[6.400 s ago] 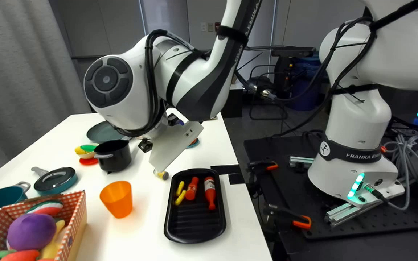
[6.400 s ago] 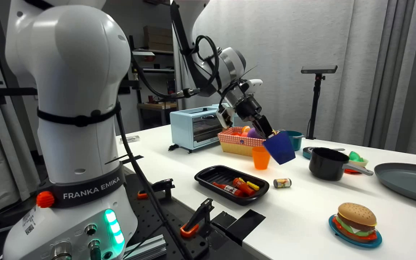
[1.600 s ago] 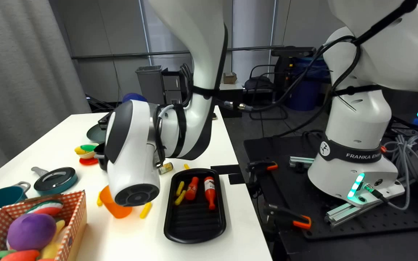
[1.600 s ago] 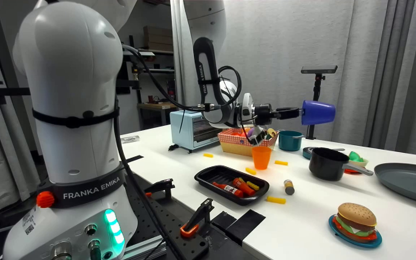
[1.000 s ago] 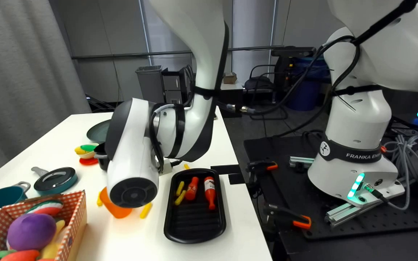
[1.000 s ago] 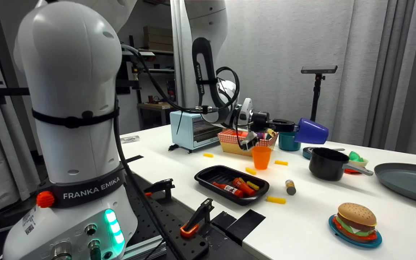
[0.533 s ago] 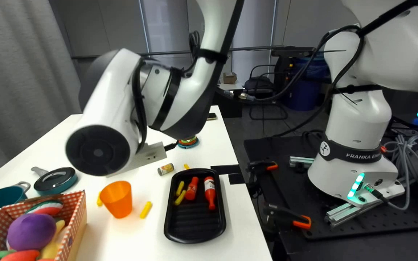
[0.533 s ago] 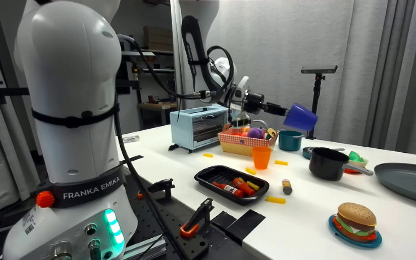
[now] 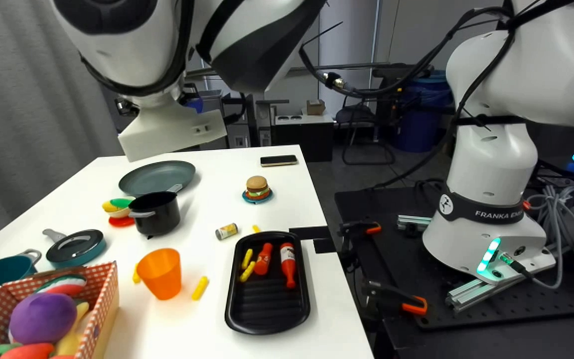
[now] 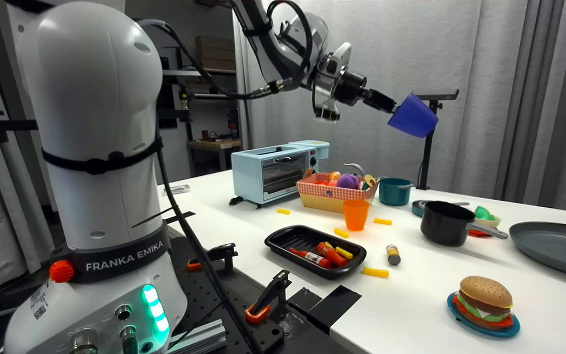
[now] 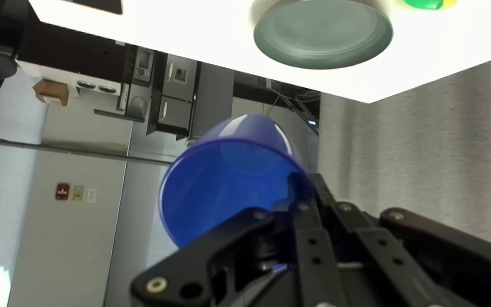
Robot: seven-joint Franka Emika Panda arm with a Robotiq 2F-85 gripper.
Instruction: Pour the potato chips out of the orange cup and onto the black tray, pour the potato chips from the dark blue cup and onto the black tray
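A tapered dark blue plastic cup [image 10: 414, 116] hangs in the air, well above the white tabletop [image 9: 207, 329] and well apart from the long black ribbed tray [image 9: 267, 309] with rounded ends. The robot's black two-fingered claw [image 10: 394, 106] pinches its wall at the rim, one finger inside, one outside; the wrist view looks into the mouth, where no contents show, though the fingers hide part of the interior. The cup looks light, thin-walled and fairly stiff, and its glossy surface may be slippery; held at one spot on the rim, it could swivel if swung quickly, but it seems unlikely to break. A tapered bright orange translucent plastic cup [image 9: 161, 274] stands upright near the tray and should handle alike: a firm but gentle pinch across its rim looks the best hold. Stubby yellow sticks [image 10: 375, 272], presumably the potato chips, lie loose around the orange cup and the tray, and two more lie inside the tray beside two red bottles [image 9: 263, 259]. The white jointed arm [image 9: 244, 30] is raised high and stretched over the tabletop, its wrist sloping so the claw points outward and down, the blue cup's base outermost and its mouth facing up and back toward the wrist.
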